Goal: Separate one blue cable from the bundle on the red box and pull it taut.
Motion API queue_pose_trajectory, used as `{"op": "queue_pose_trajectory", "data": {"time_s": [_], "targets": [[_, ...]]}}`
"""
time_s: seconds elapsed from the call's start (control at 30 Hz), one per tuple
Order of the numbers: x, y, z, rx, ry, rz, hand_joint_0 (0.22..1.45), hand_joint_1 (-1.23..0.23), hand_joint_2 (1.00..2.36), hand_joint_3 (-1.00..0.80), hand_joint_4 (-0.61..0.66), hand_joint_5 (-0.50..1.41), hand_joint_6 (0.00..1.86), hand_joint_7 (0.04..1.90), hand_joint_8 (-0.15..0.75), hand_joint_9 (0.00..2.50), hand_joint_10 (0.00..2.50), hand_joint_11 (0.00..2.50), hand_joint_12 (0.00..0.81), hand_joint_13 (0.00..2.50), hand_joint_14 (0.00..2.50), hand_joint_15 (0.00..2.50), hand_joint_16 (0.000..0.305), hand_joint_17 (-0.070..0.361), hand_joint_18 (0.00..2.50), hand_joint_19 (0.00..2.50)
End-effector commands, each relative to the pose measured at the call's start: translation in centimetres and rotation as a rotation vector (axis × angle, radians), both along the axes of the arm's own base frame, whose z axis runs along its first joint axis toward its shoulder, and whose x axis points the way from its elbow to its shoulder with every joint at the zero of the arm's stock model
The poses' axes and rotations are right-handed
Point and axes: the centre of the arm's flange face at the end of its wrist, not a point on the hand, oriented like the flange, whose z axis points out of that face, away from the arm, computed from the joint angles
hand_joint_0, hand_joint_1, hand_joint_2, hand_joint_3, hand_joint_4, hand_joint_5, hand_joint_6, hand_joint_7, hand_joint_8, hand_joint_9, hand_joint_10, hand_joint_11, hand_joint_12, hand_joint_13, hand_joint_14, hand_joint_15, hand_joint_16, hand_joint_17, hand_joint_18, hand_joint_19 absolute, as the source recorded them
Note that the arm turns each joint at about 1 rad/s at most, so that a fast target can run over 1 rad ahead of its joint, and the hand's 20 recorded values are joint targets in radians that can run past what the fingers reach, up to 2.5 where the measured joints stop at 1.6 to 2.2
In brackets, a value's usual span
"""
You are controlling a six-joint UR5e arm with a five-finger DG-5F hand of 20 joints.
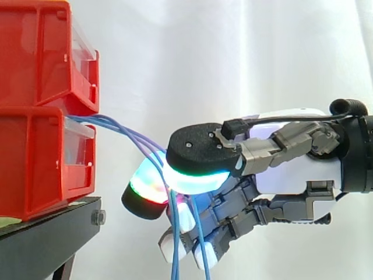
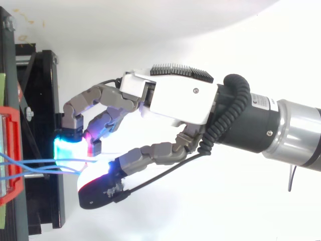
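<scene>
Hand (image 2: 180, 100) in a pinch on blue cables (image 1: 105, 121) beside red bins (image 1: 35, 157), black stand (image 1: 41, 239) beneath, white curtain (image 1: 233, 58) behind.

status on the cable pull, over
hand shut on blue cables, pinching them. cables arc slack from lower red box, ends hanging below the hand. can't tell if one is separated. no obstruction seen.

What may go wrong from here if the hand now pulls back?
Several blue cables run together between the thumb and a finger pad of the hand, so a pull would likely drag more than one. They hang slack below the hand, so one may slip out. They come out between the red bins; a hard pull might shift a bin.
</scene>
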Motion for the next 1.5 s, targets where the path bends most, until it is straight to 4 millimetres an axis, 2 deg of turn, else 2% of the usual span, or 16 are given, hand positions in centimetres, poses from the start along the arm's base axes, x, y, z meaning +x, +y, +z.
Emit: {"op": "queue_pose_trajectory", "data": {"time_s": [0.0, 0.17, 0.27, 0.33, 0.43, 0.53, 0.63, 0.77, 0.8, 0.87, 0.97, 1.1, 1.17, 1.2, 1.33, 1.47], "targets": [[0.00, 0.03, 0.02, 0.000, 0.000, 0.000, 0.56, -0.88, 1.00, -0.50, 0.08, -0.18, 0.89, 1.00, 0.304, 0.96, 0.02, 0.90, 0.362, 0.86, 0.02, 0.55, 0.040, 0.091, 0.83, 0.59], [-0.01, -0.09, 0.02, 0.000, 0.000, -0.001, 0.44, -0.75, 1.00, -0.50, 0.11, -0.16, 0.88, 0.99, 0.349, 1.02, 0.01, 0.88, 0.403, 0.89, 0.02, 0.55, 0.048, 0.109, 0.87, 0.60], [-0.01, -0.09, 0.02, 0.000, 0.000, -0.001, 0.46, -0.63, 1.00, -0.50, 0.10, -0.15, 0.86, 1.04, 0.349, 1.05, 0.01, 0.88, 0.399, 0.89, 0.02, 0.55, 0.047, 0.107, 0.84, 0.63], [-0.01, -0.09, 0.02, 0.000, 0.000, -0.001, 0.54, -0.65, 1.00, -0.46, 0.08, -0.15, 0.86, 1.10, 0.327, 1.04, 0.02, 0.88, 0.381, 0.88, 0.02, 0.57, 0.043, 0.096, 0.80, 0.67], [-0.01, -0.21, 0.02, 0.000, 0.000, -0.003, 0.57, -0.70, 1.01, -0.28, 0.07, -0.16, 0.86, 1.14, 0.323, 1.03, 0.02, 0.89, 0.366, 0.88, 0.02, 0.57, 0.041, 0.092, 0.80, 0.68], [-0.04, -0.33, 0.25, 0.001, -0.003, -0.004, 0.60, -0.80, 1.02, -0.21, 0.04, -0.17, 0.89, 1.08, 0.316, 1.01, 0.02, 0.90, 0.366, 0.88, 0.02, 0.57, 0.040, 0.091, 0.81, 0.65], [-0.08, -0.34, 0.60, 0.002, -0.008, -0.004, 0.69, -0.91, 1.02, -0.25, -0.04, -0.19, 0.91, 1.11, 0.305, 0.97, 0.01, 0.91, 0.356, 0.89, 0.02, 0.55, 0.040, 0.089, 0.85, 0.59], [-0.13, -0.35, 0.69, 0.001, -0.006, -0.004, 0.76, -0.92, 1.01, -0.42, -0.01, -0.20, 0.92, 1.04, 0.294, 0.96, 0.02, 0.90, 0.353, 0.89, 0.02, 0.53, 0.039, 0.087, 0.87, 0.57], [-0.16, -0.35, 0.79, 0.001, -0.006, -0.004, 0.76, -0.94, 1.00, -0.50, 0.02, -0.19, 0.92, 1.02, 0.295, 0.96, 0.02, 0.90, 0.352, 0.89, 0.02, 0.54, 0.039, 0.087, 0.87, 0.56], [-0.19, -0.36, 0.76, 0.001, -0.003, -0.004, 0.73, -0.93, 1.00, -0.50, 0.05, -0.19, 0.91, 1.03, 0.293, 0.97, 0.02, 0.91, 0.351, 0.89, 0.02, 0.53, 0.038, 0.086, 0.88, 0.57], [-0.19, -0.36, 0.76, 0.001, -0.003, -0.004, 0.61, -0.92, 1.00, -0.50, 0.07, -0.18, 0.91, 1.03, 0.298, 0.98, 0.02, 0.92, 0.352, 0.90, 0.02, 0.55, 0.039, 0.087, 0.87, 0.59], [-0.19, -0.36, 0.76, 0.001, -0.003, -0.004, 0.47, -0.83, 1.00, -0.50, 0.11, -0.15, 0.89, 1.07, 0.345, 1.05, 0.02, 0.91, 0.397, 0.92, 0.02, 0.56, 0.046, 0.103, 0.91, 0.62], [-0.20, -0.36, 0.75, 0.001, -0.002, -0.004, 0.43, -0.74, 1.00, -0.50, 0.12, -0.15, 0.89, 1.05, 0.362, 1.08, 0.01, 0.91, 0.411, 0.94, 0.02, 0.56, 0.050, 0.113, 0.94, 0.62], [-0.17, -0.36, 0.64, 0.001, -0.002, -0.004, 0.42, -0.64, 1.00, -0.50, 0.12, -0.14, 0.88, 1.05, 0.371, 1.09, 0.01, 0.90, 0.419, 0.95, 0.02, 0.56, 0.052, 0.116, 0.94, 0.62], [-0.22, -0.37, 0.69, -0.001, -0.001, -0.004, 0.45, -0.48, 1.00, -0.50, 0.10, -0.14, 0.86, 1.06, 0.364, 1.10, 0.02, 0.88, 0.414, 0.94, 0.02, 0.58, 0.050, 0.113, 0.89, 0.67], [-0.20, -0.36, 0.75, -0.001, -0.001, -0.004, 0.54, -0.53, 1.00, -0.45, 0.08, -0.14, 0.85, 1.10, 0.336, 1.08, 0.02, 0.91, 0.390, 0.91, 0.02, 0.60, 0.044, 0.099, 0.83, 0.72]]}}
